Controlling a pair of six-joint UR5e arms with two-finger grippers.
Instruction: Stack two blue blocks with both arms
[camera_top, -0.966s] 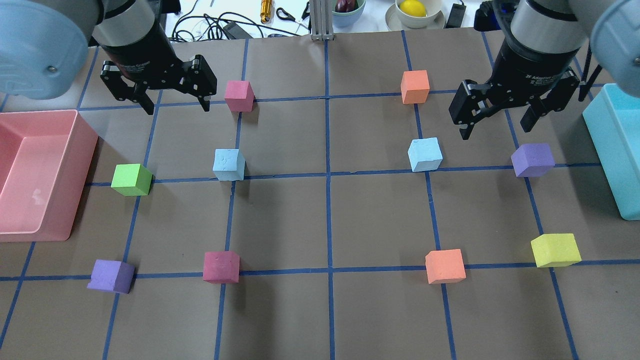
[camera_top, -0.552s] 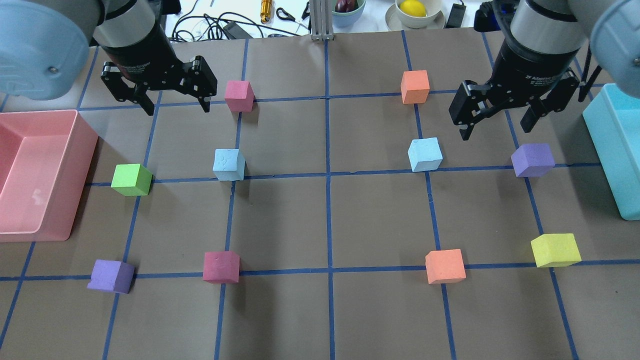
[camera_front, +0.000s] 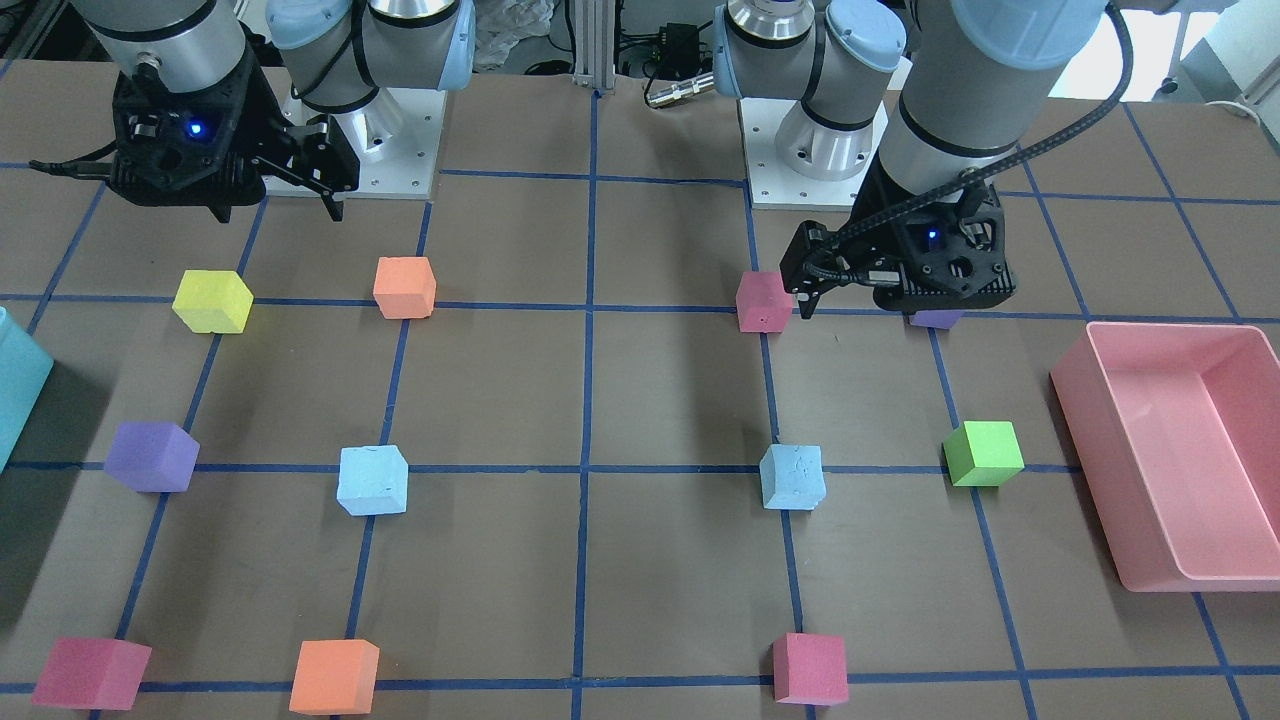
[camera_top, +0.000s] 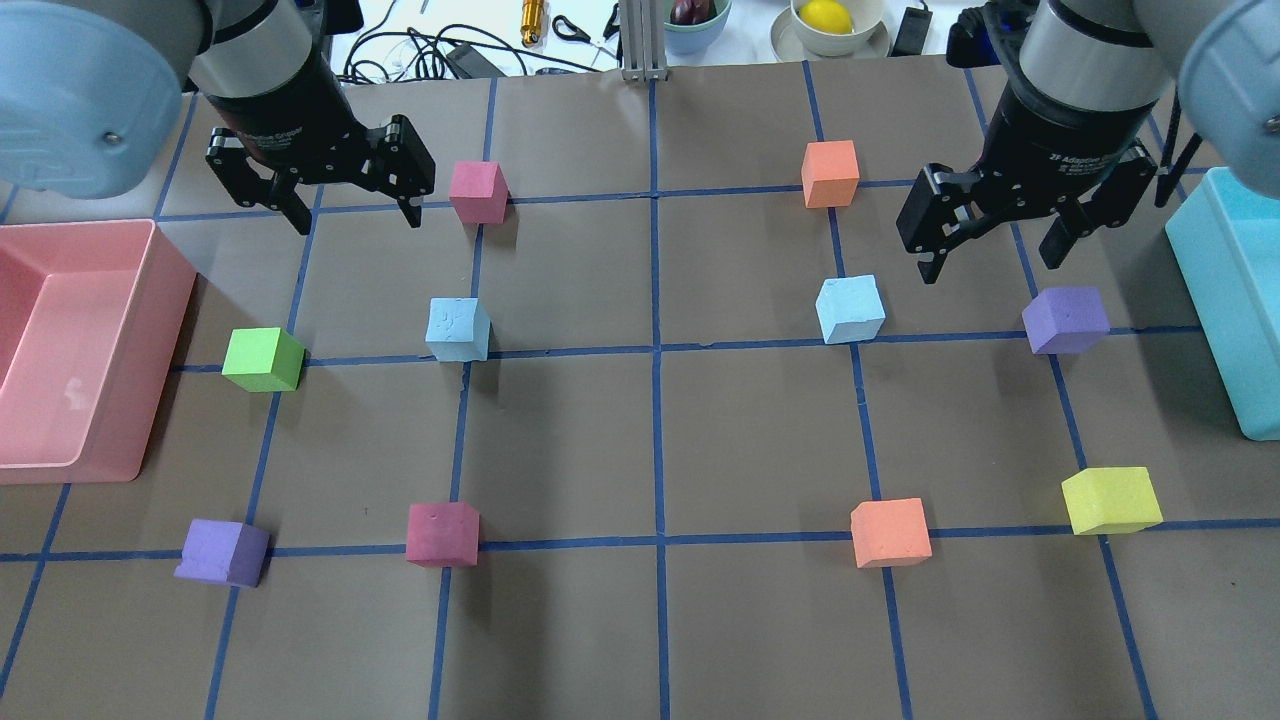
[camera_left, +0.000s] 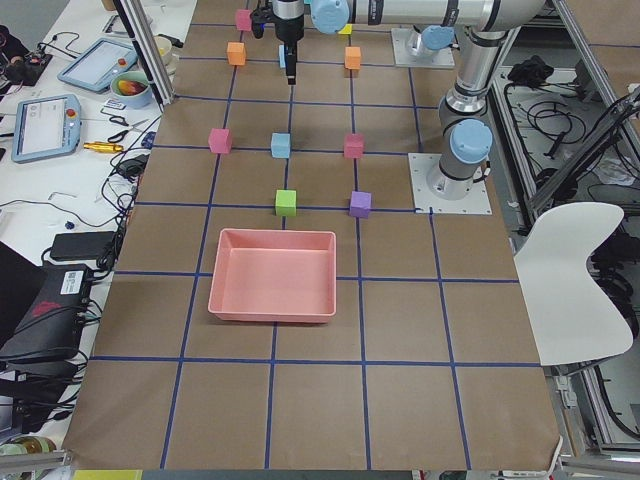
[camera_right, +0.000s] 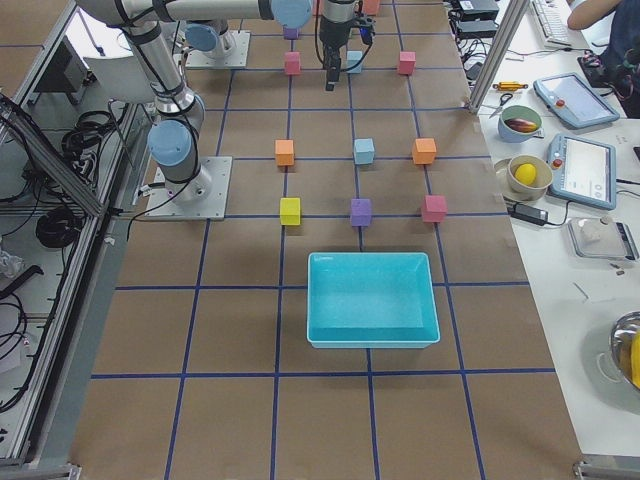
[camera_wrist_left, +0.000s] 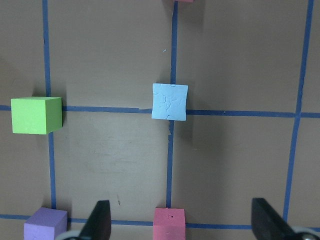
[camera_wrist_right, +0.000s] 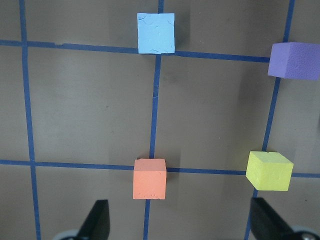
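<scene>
Two pale blue blocks rest apart on the brown table, each on a blue tape line: the left one (camera_top: 458, 329) (camera_front: 793, 477) (camera_wrist_left: 170, 101) and the right one (camera_top: 850, 309) (camera_front: 372, 480) (camera_wrist_right: 156, 32). My left gripper (camera_top: 356, 220) hangs open and empty above the table, behind and to the left of the left blue block. My right gripper (camera_top: 990, 268) hangs open and empty, behind and to the right of the right blue block. Neither gripper touches a block.
A pink bin (camera_top: 150, 300) sits at the left edge and a teal bin (camera_top: 1215, 300) at the right. Other cubes are scattered around: pink (camera_top: 478, 191), orange (camera_top: 830, 173), green (camera_top: 263, 359), purple (camera_top: 1066, 320), yellow (camera_top: 1110, 500), orange (camera_top: 890, 532), pink (camera_top: 442, 534), purple (camera_top: 222, 552).
Both arms have shifted only very slightly. Both grippers stay open and no block has moved.
</scene>
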